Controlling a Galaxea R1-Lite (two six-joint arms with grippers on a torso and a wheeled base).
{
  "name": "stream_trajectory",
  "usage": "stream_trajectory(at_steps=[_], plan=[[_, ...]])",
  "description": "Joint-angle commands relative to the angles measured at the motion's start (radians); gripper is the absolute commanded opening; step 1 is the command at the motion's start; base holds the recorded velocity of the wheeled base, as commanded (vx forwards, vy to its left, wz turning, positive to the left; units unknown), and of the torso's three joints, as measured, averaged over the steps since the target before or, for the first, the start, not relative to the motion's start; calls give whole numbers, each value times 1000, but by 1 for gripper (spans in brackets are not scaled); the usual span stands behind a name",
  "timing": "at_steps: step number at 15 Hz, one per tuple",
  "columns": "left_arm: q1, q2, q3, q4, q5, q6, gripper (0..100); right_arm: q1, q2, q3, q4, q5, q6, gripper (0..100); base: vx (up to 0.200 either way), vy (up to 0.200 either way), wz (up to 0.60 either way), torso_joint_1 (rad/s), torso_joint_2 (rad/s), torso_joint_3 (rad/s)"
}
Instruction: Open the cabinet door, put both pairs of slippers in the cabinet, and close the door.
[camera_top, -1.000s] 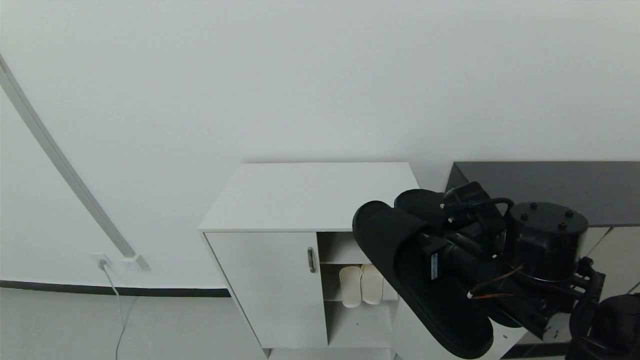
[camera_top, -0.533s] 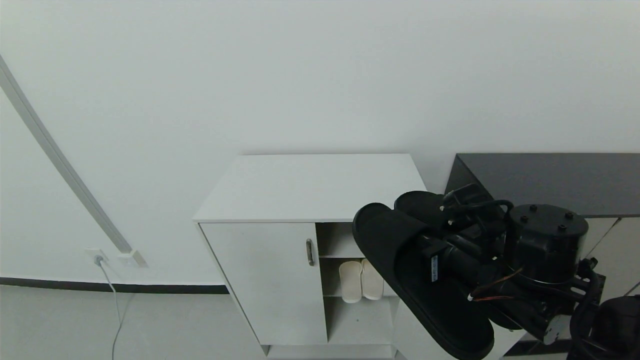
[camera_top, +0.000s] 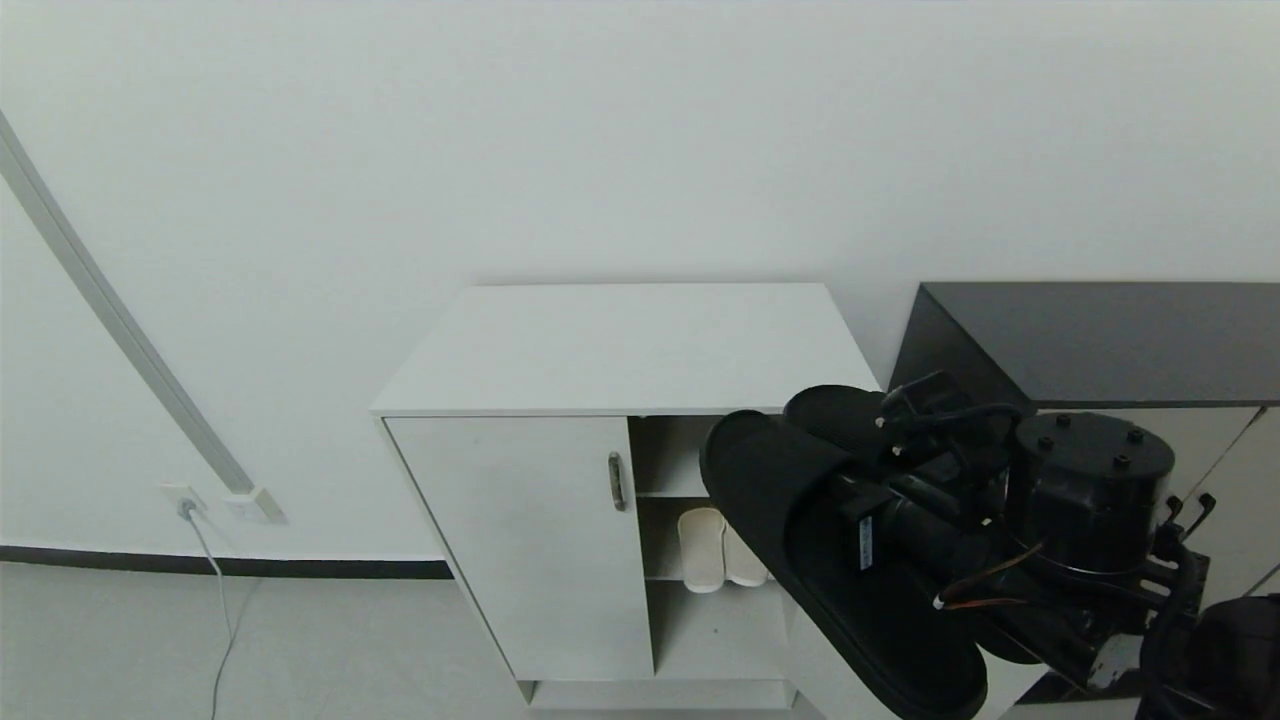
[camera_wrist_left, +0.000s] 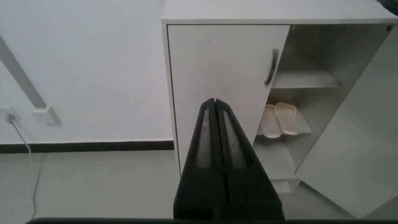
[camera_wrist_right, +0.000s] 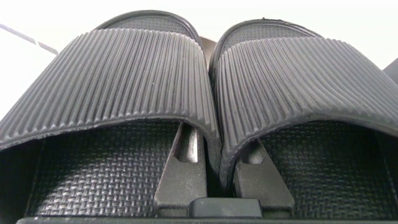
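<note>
Holding a pair of black slippers in my right pincer, which is clamped on their touching inner walls, one finger inside each slipper. The pair hangs tilted in the air before the open right side of the white cabinet. White slippers sit side by side on its middle shelf. My left pincer, fingers pressed together and empty, faces the left door.

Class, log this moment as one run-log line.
right gripper: shut on black slippers; left gripper: shut, empty; white slippers: on shelf; cabinet door: open
</note>
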Motion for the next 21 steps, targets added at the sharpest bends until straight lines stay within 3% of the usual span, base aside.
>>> stream_trajectory(at_steps=[1,21], plan=[[0,0,0,0,0,-1,0,2,1,5,-1,2,0,0,0,0,0,-178,417,242],[0,0,0,0,-3,2,0,30,2,14,-1,7,1,0,0,0,0,-189,508,322]])
